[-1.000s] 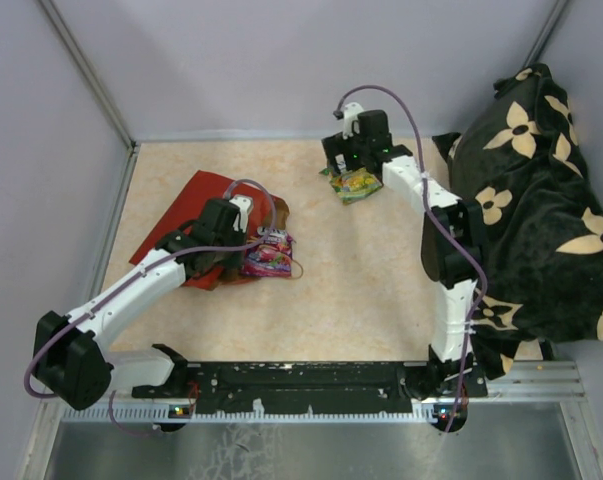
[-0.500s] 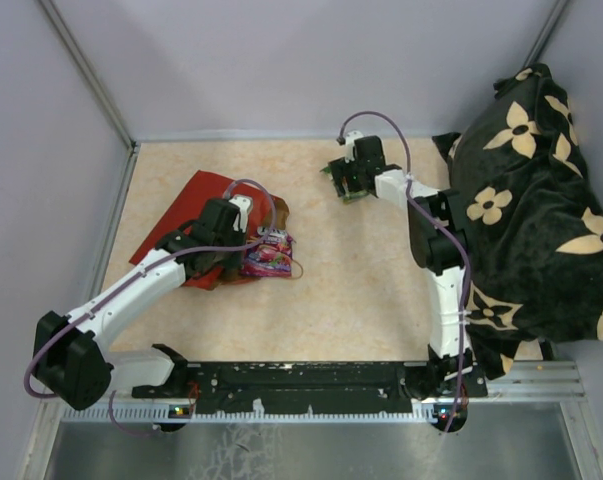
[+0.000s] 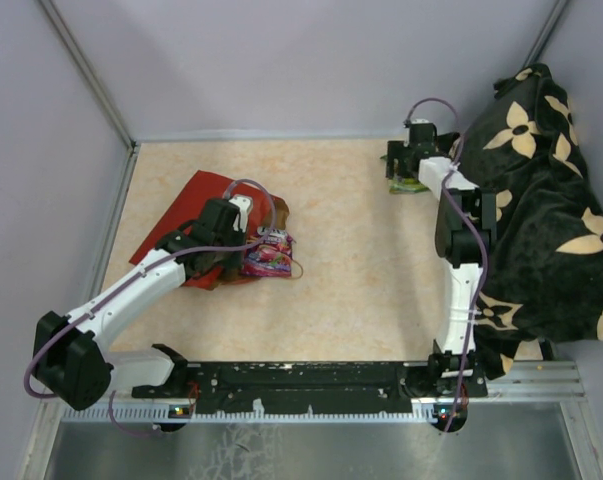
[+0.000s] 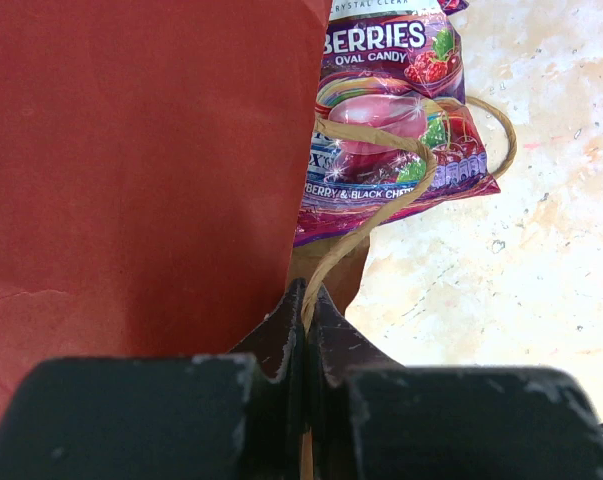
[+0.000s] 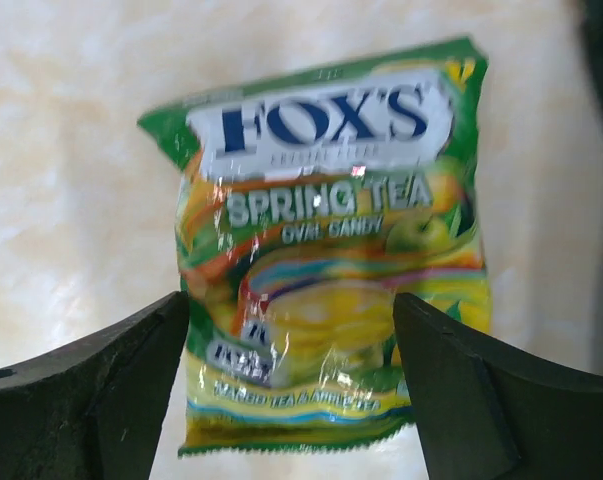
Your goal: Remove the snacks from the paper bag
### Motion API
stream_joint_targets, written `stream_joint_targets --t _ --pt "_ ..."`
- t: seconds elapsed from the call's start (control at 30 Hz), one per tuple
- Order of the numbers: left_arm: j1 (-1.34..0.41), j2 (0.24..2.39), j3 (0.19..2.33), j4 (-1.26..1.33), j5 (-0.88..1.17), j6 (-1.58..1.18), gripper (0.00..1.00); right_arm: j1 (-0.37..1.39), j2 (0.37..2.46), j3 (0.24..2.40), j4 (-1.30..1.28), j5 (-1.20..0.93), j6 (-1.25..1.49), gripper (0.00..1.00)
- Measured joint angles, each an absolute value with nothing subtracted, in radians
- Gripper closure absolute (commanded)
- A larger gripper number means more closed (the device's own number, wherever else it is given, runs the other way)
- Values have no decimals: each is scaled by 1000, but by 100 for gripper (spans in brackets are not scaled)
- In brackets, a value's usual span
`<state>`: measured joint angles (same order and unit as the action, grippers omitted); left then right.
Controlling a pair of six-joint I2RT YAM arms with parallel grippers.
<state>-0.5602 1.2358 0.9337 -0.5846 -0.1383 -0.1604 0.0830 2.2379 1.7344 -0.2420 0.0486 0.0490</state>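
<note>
The red paper bag (image 3: 186,212) lies flat at the table's left, its red side (image 4: 131,150) filling the left wrist view. My left gripper (image 3: 247,240) (image 4: 306,300) is shut on the bag's thin brown loop handle (image 4: 381,215). A purple berries candy packet (image 3: 268,255) (image 4: 391,110) lies at the bag's mouth, under that handle. At the far right, my right gripper (image 3: 407,170) (image 5: 291,305) has let go of a green Fox's candy packet (image 3: 409,186) (image 5: 331,200). Its jaws stand wide just over the packet, which lies on the table.
A black cloth with cream flowers (image 3: 541,200) is heaped along the right side, close to the right gripper. Grey walls (image 3: 281,60) close in the back and sides. The arms' base rail (image 3: 311,380) runs along the near edge.
The right gripper came down on the green packet, closed on it and carried it rightward toward the black cloth. The left arm, bag and purple packet have not moved.
</note>
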Motion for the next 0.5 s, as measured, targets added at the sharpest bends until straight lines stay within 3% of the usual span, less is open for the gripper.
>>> stream_joint_targets --t 0.4,0.5 --pt "-560 1236 972 -604 -159 -159 97 35 2509 2288 -429 -8 -16 14" --pt "-560 1236 974 -610 -174 -159 97 41 2522 2323 -463 -14 -15 14"
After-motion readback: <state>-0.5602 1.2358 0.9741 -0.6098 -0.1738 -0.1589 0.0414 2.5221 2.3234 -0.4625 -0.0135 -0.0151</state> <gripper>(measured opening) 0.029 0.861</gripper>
